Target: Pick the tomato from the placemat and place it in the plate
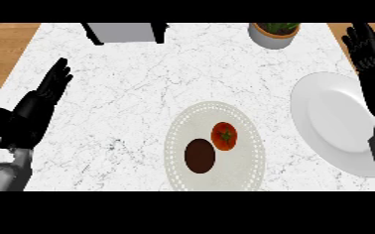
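Now: step = before pick, tomato (224, 135) untouched on placemat (245, 129) | right hand (360, 44) fingers straight, holding nothing; tomato well below-left of it, plate (330, 114) between | left hand (45, 91) resting, fingers straight | next = probably reach over plate, curl round tomato.

Left black hand (40, 101) at the view's left edge: fingers straight, pointing up and slightly right, holding nothing; grey forearm (13, 171) enters at lower left. Right black hand (361, 44) at right edge: fingers straight, upright, resting.
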`<state>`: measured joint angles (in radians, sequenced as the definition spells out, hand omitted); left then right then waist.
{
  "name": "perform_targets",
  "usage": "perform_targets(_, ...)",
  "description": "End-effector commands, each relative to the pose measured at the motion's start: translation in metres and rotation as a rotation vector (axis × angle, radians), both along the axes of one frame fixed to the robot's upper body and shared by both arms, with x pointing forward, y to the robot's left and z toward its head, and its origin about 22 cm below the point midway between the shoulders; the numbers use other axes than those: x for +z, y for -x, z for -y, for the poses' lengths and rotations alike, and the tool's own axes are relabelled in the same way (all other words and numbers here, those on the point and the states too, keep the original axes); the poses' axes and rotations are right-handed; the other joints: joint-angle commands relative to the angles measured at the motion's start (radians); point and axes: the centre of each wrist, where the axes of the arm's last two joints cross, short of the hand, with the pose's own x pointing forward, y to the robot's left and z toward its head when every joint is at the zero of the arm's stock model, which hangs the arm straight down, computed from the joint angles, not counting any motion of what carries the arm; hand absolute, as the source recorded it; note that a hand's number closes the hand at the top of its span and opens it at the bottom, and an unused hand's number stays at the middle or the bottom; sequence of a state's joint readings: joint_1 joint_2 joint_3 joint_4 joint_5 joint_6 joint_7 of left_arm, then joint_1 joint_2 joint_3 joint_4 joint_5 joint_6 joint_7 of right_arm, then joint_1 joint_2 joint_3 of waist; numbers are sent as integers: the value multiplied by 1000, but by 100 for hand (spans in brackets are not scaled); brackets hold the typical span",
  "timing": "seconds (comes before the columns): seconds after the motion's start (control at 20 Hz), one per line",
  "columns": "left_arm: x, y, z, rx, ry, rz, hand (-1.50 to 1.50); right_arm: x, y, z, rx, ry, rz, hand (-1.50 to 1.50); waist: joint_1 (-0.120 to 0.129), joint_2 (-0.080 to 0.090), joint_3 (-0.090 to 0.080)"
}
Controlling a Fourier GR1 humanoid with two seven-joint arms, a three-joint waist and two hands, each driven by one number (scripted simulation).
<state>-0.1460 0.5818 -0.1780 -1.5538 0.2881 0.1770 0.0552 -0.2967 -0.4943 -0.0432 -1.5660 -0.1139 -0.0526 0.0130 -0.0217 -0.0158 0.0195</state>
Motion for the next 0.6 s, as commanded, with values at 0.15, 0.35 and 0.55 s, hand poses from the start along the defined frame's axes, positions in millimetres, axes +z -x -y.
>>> perform_targets(0.15, 31, -8, 38, -232, -30, 181, 0, -83, -6, -58, 393, -17, -596, -150, 136, 65, -19)
perform_targets(0.35, 36, -10, 68, -384, -4, 217, 0, -60, -19, -80, 653, 482, -658, -150, 199, 72, -26)
perform_targets(0.55, 34, -12, 82, -419, 5, 203, 0, -37, -37, -117, 857, 766, -594, -150, 167, 50, -19)
